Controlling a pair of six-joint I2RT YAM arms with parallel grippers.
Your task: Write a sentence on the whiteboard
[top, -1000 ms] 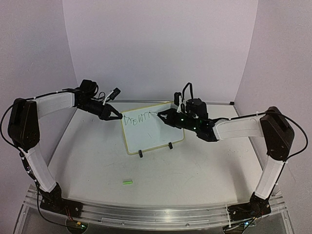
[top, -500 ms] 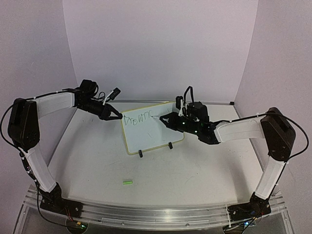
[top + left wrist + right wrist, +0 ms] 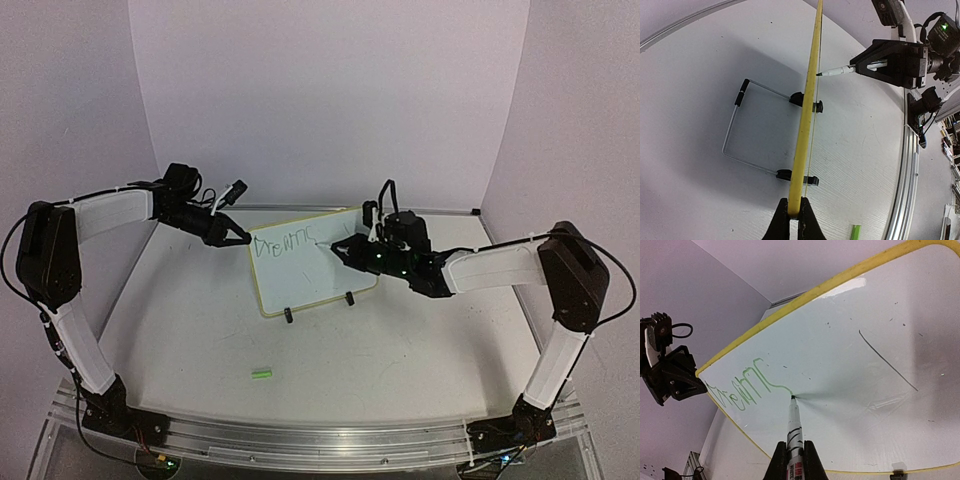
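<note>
Two arms meet at one whiteboard [image 3: 315,275], which stands on its black feet [image 3: 349,298] at the middle of the bench [image 3: 400,350], its face leaning back and turned toward the right arm. The left jaws are pressed together on the yellow frame at the board's upper left corner; in the left wrist view the frame's edge [image 3: 807,115] runs straight up out of the pinch, with the wire stand [image 3: 732,132] spread on the bench behind the board. The right jaws are clamped on a marker [image 3: 793,425], whose tip touches the white face just right of the sentence [image 3: 283,242], at the end of a green stroke trailing from the last letter. The scrawled green letters [image 3: 745,387] sit in a single row along the top left of the board, right beside the left jaws; a thin dark slanted line [image 3: 887,360] marks the face farther right. The left arm [image 3: 110,215] rises from its near-left base to a high elbow and reaches inward level with the board's top. The right arm [image 3: 490,265] climbs to an elbow at far right, its forearm stretching leftward and slightly down to the board. A small green cap [image 3: 262,374] lies on the bench nearer the bases, well apart from both.
</note>
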